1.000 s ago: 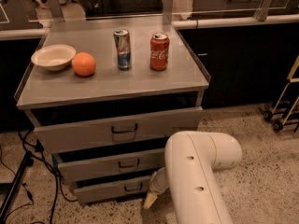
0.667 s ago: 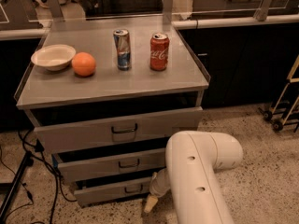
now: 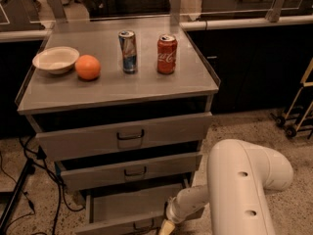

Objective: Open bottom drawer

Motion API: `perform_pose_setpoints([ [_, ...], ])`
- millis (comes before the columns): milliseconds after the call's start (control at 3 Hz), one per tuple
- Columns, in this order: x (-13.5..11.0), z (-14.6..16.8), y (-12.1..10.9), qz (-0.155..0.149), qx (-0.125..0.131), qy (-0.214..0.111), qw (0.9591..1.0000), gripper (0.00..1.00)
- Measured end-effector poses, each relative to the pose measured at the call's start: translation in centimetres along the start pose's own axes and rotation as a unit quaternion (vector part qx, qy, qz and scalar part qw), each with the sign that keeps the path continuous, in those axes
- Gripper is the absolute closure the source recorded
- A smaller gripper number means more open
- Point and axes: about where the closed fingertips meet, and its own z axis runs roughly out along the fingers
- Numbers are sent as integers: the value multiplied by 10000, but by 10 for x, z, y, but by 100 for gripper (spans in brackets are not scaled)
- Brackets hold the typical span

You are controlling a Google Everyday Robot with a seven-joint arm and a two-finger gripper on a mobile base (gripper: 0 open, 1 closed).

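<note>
The gripper [image 3: 165,227] sits at the cabinet's [image 3: 117,89] foot, against the front edge of the bottom drawer [image 3: 127,207]. The frame's lower edge cuts it off, so whether it is clamped or spread cannot be told. The drawer's handle [image 3: 142,225] is in view. The white arm [image 3: 239,190] hides the floor right of the cabinet's base.

The bottom drawer is lowest in the cabinet and stands out past the middle drawer [image 3: 132,170] and top drawer [image 3: 122,136], with its bare inside showing.

On the cabinet's grey top stand a bowl [image 3: 55,59], an orange [image 3: 88,67] touching it, a blue can [image 3: 128,51] and a red can [image 3: 167,54].

Speckled floor [image 3: 254,126] lies right of the cabinet, running to a wheeled cart [image 3: 293,126]. Left of the cabinet, cables [image 3: 49,180] and a dark stand leg [image 3: 14,199] crowd the floor.
</note>
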Motion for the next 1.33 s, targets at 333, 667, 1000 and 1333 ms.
perform_pose_setpoints([
  [333,1,3,-1,3,-12,26,10000,0],
  [667,4,19,-3,20,-71,149,9999,0],
  [1000,26,35,9,48,-259,446,9987,0],
  [1333,27,33,11,48,-279,465,9985,0],
])
